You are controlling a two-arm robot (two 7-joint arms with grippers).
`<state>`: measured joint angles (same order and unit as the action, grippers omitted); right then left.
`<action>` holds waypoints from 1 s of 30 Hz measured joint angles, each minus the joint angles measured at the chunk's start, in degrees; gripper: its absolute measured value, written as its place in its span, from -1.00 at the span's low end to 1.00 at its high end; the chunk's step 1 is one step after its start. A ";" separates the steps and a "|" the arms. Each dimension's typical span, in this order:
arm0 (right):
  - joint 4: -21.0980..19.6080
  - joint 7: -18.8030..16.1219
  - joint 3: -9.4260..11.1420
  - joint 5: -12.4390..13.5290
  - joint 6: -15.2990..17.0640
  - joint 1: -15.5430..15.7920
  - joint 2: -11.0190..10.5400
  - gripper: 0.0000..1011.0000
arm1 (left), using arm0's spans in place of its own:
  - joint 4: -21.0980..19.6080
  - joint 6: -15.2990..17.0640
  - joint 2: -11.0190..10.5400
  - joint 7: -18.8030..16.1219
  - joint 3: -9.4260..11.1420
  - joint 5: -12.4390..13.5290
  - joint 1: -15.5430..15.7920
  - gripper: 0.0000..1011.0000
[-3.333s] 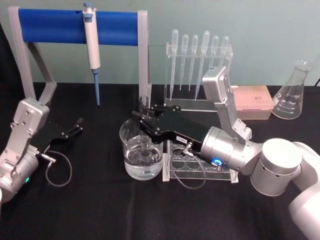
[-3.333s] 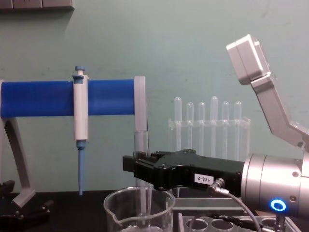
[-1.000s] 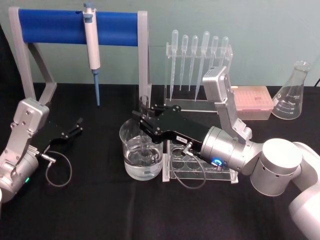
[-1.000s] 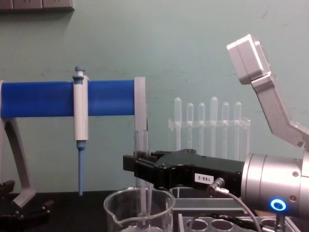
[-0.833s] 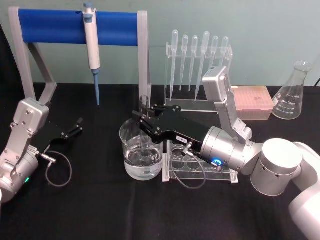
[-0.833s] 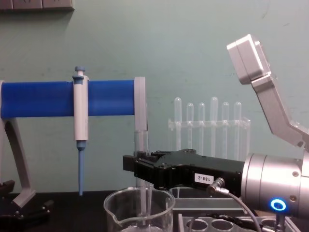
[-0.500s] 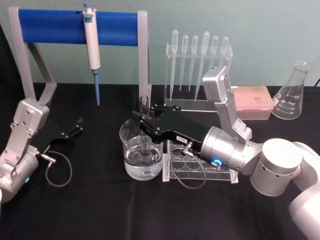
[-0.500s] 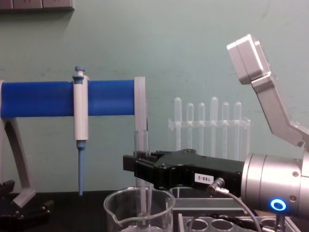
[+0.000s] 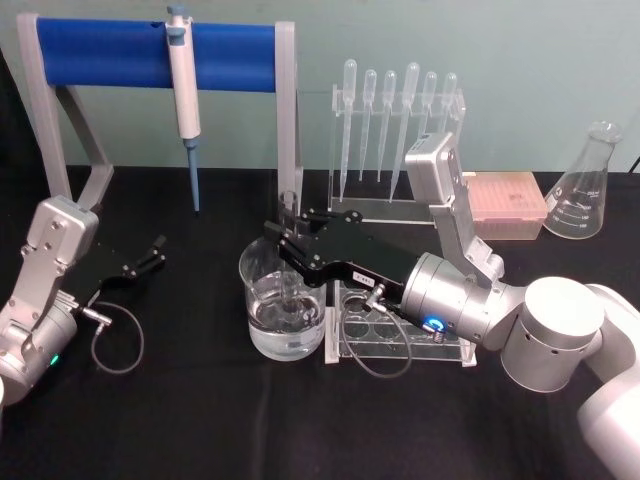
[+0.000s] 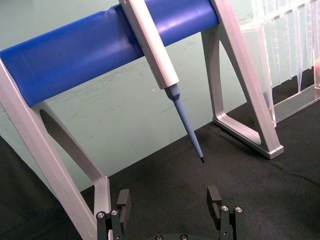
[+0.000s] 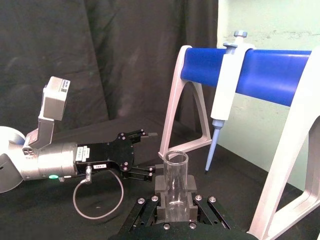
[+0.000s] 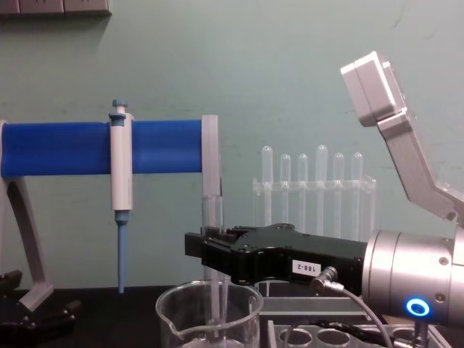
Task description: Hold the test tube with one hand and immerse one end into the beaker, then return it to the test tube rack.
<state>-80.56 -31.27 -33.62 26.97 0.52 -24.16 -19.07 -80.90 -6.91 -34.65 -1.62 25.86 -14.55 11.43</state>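
Right gripper point(image 9: 289, 243): black, with the white label 188-2. It reaches in from 4 o'clock in the head view and stands above the beaker. Its jaws are narrow and closed on the test tube.
Test tube point(image 9: 288, 205): upright between the fingers point(image 11: 160, 186), which press on both its sides. The open rim stands above the gripper, toward 12 o'clock in the chest view. The lower part goes down under it, toward 6 o'clock.
Test tube, lower end: inside the beaker, and its glass shows through the beaker wall in the chest view. I cannot tell for sure if the tip is under the liquid.
Beaker point(image 9: 252, 290): on the black table point(image 9: 200, 420), with clear liquid in its lower part. It is directly under the right gripper.
Test tube rack point(image 9: 455, 352): just beside the beaker, at 3 o'clock from it, under the right wrist.
Left gripper point(image 10: 169, 200): low over the table, well apart from the beaker at 9 o'clock. Its fingers are wide apart and hold nothing.
Pipettor point(image 9: 183, 90): hangs on the blue stand point(image 9: 110, 55), at 11 o'clock from the beaker.
Pipettes point(image 9: 400, 110): in their own clear holder, at 1 o'clock from the beaker.
Change since the earlier frames: none that I can see. The right gripper, the test tube and the beaker are in the same places, the grip is the same, and the left gripper has not moved.
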 joint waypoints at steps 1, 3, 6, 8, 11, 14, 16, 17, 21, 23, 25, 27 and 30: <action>0.00 0.00 0.00 0.00 0.00 0.00 0.00 -0.56 | 0.00 0.00 0.00 0.00 0.00 0.00 0.00 0.98; 0.00 0.00 0.00 0.00 0.00 0.00 0.00 -0.56 | 0.00 0.00 0.00 0.00 0.00 0.00 0.00 0.98; 0.00 0.00 0.00 0.00 0.00 0.00 0.00 -0.56 | 0.00 0.00 0.00 0.00 0.00 0.00 0.00 0.98; 0.00 0.00 0.00 0.00 0.00 0.00 0.00 -0.56 | 0.00 0.00 0.00 0.00 0.00 0.00 0.00 0.98; 0.00 0.00 0.00 0.00 0.00 0.00 0.00 -0.56 | 0.00 0.00 0.00 0.00 0.00 0.00 0.00 0.98; 0.00 0.00 0.00 0.00 0.00 0.00 0.00 -0.56 | 0.00 0.00 0.00 0.00 0.00 0.00 0.00 0.98; 0.00 0.00 0.00 0.00 0.00 0.00 0.00 -0.55 | 0.00 0.00 0.00 0.00 0.00 0.00 0.00 0.98; 0.00 0.00 0.00 0.00 0.00 0.00 0.00 -0.56 | 0.00 0.00 0.00 0.00 0.00 0.00 0.00 0.98; 0.00 0.00 0.00 0.00 0.00 0.00 0.00 -0.56 | 0.00 0.00 0.00 0.00 0.00 0.00 0.00 0.98; 0.00 0.00 0.00 0.00 0.00 0.00 0.00 -0.55 | 0.00 0.00 0.00 0.00 0.00 0.00 0.00 0.98; 0.00 0.00 0.00 0.00 0.00 0.00 0.00 -0.56 | 0.00 0.00 0.00 0.00 0.00 0.00 0.00 0.98; 0.00 0.00 0.00 0.00 0.00 0.00 0.00 -0.56 | 0.00 0.00 0.00 0.00 0.00 0.00 0.00 0.98; 0.00 0.00 0.00 0.00 0.00 0.00 0.00 -0.56 | 0.00 0.00 0.00 0.00 0.00 0.00 0.00 0.98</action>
<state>-80.56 -31.27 -33.62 26.97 0.52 -24.16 -19.06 -80.90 -6.91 -34.65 -1.62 25.86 -14.55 11.43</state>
